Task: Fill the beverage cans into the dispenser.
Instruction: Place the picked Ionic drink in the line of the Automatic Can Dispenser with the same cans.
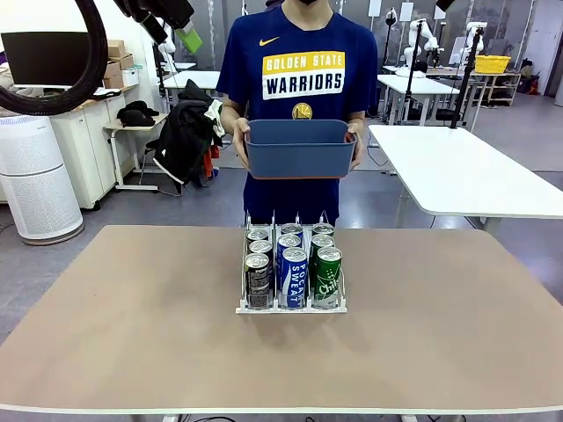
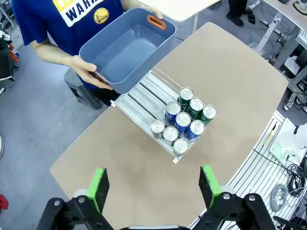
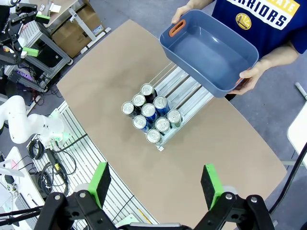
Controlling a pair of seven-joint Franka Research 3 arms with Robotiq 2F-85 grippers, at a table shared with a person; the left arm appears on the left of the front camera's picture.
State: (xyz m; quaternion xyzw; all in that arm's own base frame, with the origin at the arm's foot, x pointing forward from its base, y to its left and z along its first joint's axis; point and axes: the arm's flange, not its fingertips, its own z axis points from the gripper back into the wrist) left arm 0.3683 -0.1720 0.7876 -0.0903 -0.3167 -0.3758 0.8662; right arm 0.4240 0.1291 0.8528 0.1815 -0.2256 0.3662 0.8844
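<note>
**Beverage cans, nine, racked in dispenser at mid-desk**

Item: the beverage cans, slim aluminium with silver tops, stand upright in three lanes of three: black on one side, blue "Pocari Sweat" in the middle, green on the other. They sit packed toward the low front lip, each touching its lane neighbour. Thin-walled and smooth; judged likely to dent under a hard squeeze and to slip if taken high. Best hold: across the round body at mid-height, from above or the open front. Whether they are full cannot be told, so weight is uncertain.

Holder: the dispenser, clear-and-white, light-looking, probably prone to sliding on the desk. The rear stretch of its lanes lies bare.

Nearby: a person's hands hold an empty blue tub above the far desk edge.

Tools: left gripper and right gripper, jaws wide apart, holding nothing, high above the desk.
</note>
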